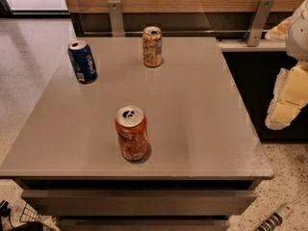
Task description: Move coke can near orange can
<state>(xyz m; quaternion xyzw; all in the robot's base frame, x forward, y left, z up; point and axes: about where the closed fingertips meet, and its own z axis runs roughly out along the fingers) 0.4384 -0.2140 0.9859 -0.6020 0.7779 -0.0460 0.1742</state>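
Camera view: gripper (287, 100) at right edge of picture, beside table (192, 119), not over it. It is open. Touches no can. Coke can (131, 133) upright near table's front edge, well apart from gripper. Orange can (152, 46) upright at back. Blue can (83, 61) back left.

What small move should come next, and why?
Probably bring the gripper left, over the coke can: the gripper hangs beyond the table's right edge, and the coke can stands upright, untouched, near the front, apart from the orange can at the back.
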